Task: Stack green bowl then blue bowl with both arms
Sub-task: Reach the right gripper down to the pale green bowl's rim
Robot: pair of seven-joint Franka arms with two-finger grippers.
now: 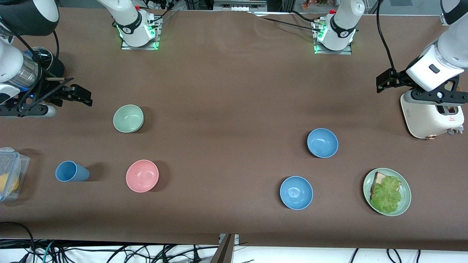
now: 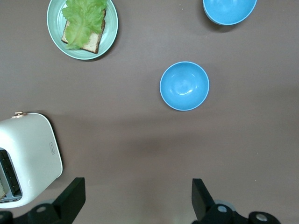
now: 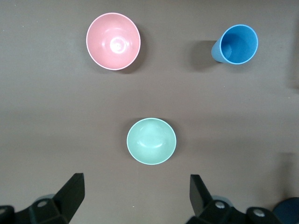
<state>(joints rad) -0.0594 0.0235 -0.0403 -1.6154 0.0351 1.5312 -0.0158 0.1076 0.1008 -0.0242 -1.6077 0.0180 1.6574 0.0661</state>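
We judged that the task had not begun: no bowl was stacked yet, and every bowl sat alone on the brown desk [image 1: 234, 91].

The green bowl [image 1: 128, 118] stood toward the right arm's end of the desk, farther from the front camera than the pink bowl [image 1: 142, 175] and the blue cup [image 1: 71, 171]. The right tool [image 3: 135, 198] hung over the bare desk near it, fingers wide apart and holding nothing.

The blue bowl [image 1: 322, 143] stood toward the left arm's end, farther from the front camera than the brighter blue bowl [image 1: 296, 192]. The left tool [image 2: 138, 200] hung over the desk beside the white toaster [image 1: 431, 117], fingers wide apart and holding nothing too.

We thought the next move was for the right tool to go down and pinch the green bowl's rim.

The front view showed both arms and the whole desk at once. Only the wrist views showed plainly how far apart each tool's fingers were. The left wrist view showed the bread and lettuce on the green plate [image 2: 51, 28] more clearly.
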